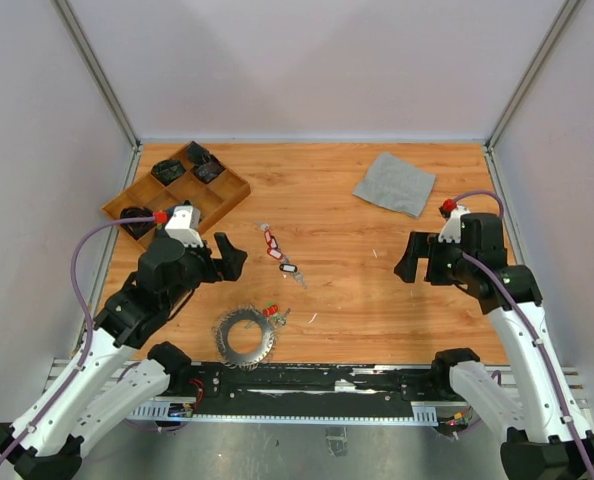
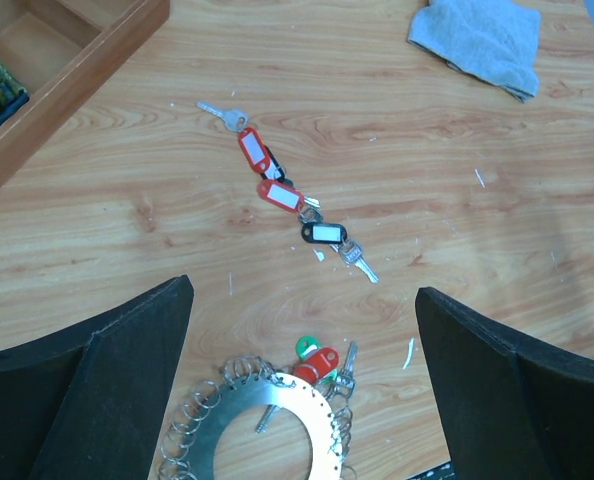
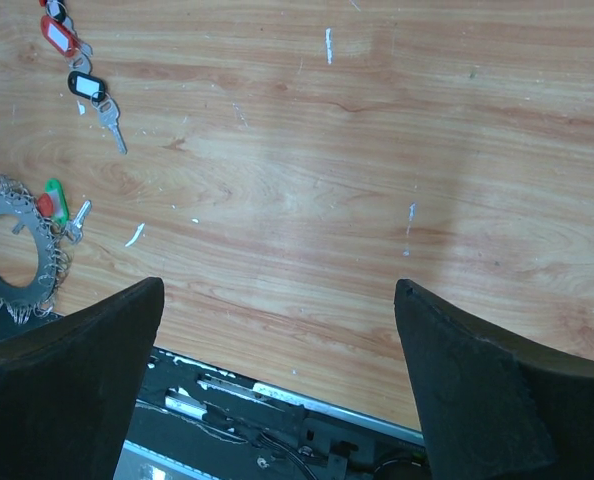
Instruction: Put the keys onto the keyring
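— Where are the keys?
— Some keys with red and black tags lie in a row in the middle of the counter. Two more, red and green, sit just beside the keyring, at the near edge on the left.
— And your jaws?
— My left jaws and my right jaws are wide open over the wood. They hold nothing.
— What else?
— A grey cloth far right, and a wooden tray far left.
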